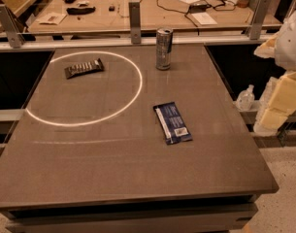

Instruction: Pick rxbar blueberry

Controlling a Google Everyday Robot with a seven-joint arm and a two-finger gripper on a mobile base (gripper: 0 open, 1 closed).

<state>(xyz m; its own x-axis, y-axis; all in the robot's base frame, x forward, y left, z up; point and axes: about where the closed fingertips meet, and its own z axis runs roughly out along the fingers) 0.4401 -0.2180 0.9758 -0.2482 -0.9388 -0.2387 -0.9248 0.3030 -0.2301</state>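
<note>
**Approach the blue bar from above**

The blue bar (172, 123) lies flat, right of centre on the table (113, 178), well apart from the can (163, 48). The gripper (273, 113) hangs beyond the table's right edge; it is fully open. We'd pinch across the narrow width.

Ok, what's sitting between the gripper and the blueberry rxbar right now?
In the camera view, just bare table from the rxbar blueberry to its right edge. Past that edge a small clear bottle stands beside the gripper at far right.

White rounded arm shell (292, 42) at the right edge; below it the hand (277, 108), pale yellow blocky segments.
</note>
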